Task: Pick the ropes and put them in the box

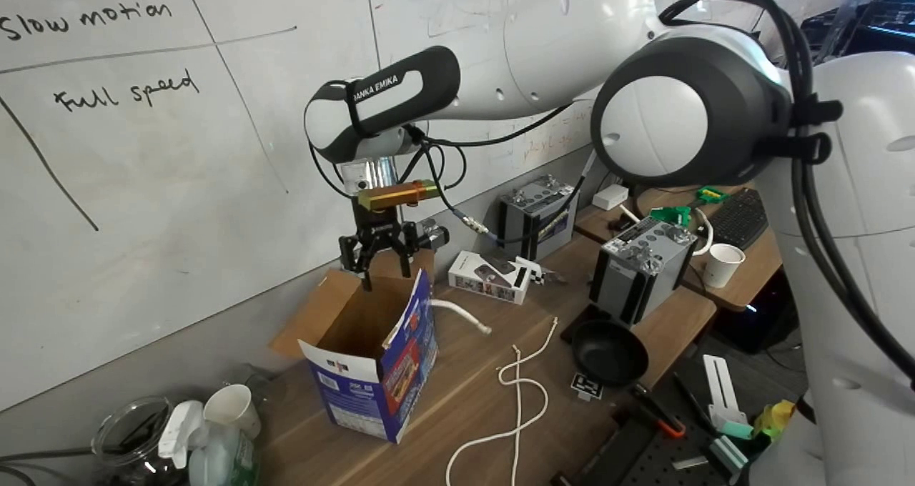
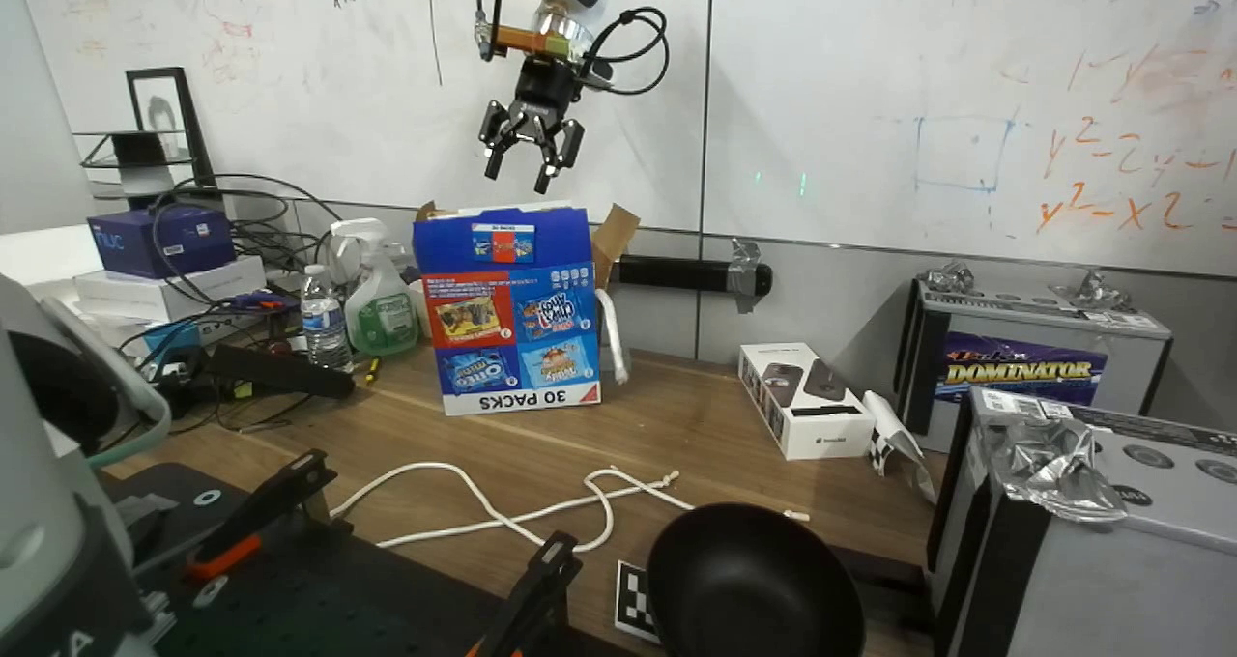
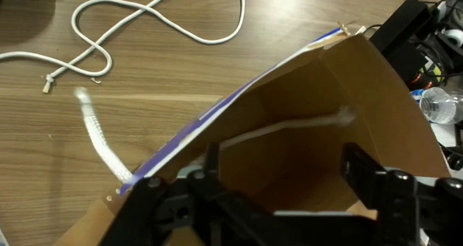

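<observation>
My Robotiq gripper (image 2: 519,176) hangs over the uncovered snack carton (image 2: 515,314), its black fingers (image 2: 494,162) spread well apart and holding nothing but air.

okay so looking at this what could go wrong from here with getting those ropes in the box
One end of the thick white rope hangs outside the cardboard snack box, and the open tool above isn't holding it, so it might slide out. The thin white rope lies in crossing loops on the wooden tabletop and could snarl when lifted. An open flap leans outward, so the tool might bump it.
</observation>
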`<state>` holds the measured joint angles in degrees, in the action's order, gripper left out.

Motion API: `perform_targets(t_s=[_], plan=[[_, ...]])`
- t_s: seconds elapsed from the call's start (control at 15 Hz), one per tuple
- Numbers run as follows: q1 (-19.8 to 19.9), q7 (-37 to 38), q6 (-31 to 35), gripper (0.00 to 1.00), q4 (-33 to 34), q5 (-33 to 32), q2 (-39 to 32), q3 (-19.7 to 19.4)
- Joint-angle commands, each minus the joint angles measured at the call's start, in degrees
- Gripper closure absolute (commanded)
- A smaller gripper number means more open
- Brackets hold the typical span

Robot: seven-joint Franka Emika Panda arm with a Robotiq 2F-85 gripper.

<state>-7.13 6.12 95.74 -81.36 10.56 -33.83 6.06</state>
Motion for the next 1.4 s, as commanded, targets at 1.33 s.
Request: perform_targets(t_s=[1.33], plan=[[3.8,-10.5,29.4,0.0,-46.3,-15.1,27.7,-4.2]])
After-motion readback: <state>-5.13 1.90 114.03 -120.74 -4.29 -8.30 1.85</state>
